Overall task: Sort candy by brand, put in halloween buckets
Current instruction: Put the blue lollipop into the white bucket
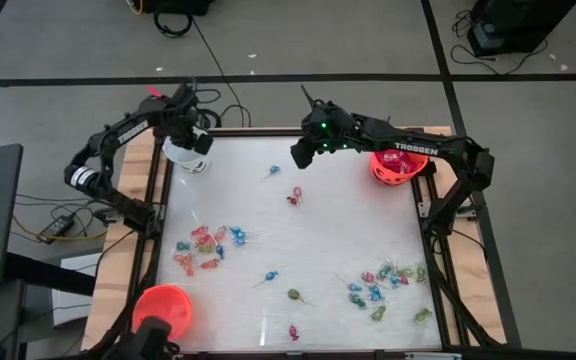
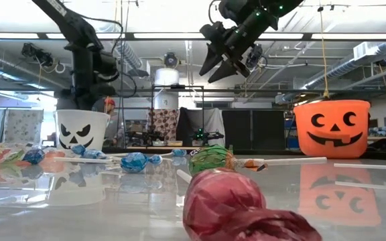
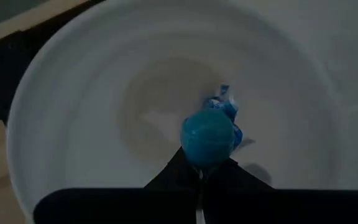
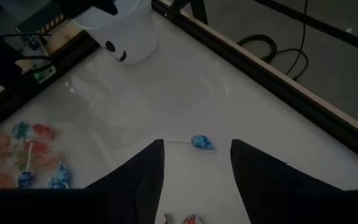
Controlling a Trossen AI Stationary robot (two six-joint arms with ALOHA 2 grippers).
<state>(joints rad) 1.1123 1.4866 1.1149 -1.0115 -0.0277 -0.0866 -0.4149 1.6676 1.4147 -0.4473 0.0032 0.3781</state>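
Right under the left end effector [image 3: 199, 177] sits the white bucket [image 1: 186, 158], and the fingers are clenched on the stick of a blue lollipop [image 3: 207, 137], whose round head hangs just beyond the fingertips, over the middle of the pail's pale floor. From where I stand, the step in hand looks like the drop. Doing it well means letting go only while the sweet is centred over the opening, as it is now, and low enough that it cannot bounce off the rim; then lifting straight up so the fingers do not catch the thin handle or tip the light pail.

Ahead of the right end effector [image 4: 197, 165], between its two spread and empty fingers, lies another blue-wrapped lollipop [image 4: 201, 142] on the bare white surface [image 1: 298, 250], its stick pointing away to one side. That gripper hangs high above the surface in the low view. For a clean pick I would come down with the fingers straddling the wrapped head or the stick crosswise, not along it.

Off to its side stands one orange bucket [image 1: 396, 166]; a second orange bucket [image 1: 163, 308] is well away, nearer the left arm's base. Loose candy clusters [image 1: 205, 248] lie well away from both arms
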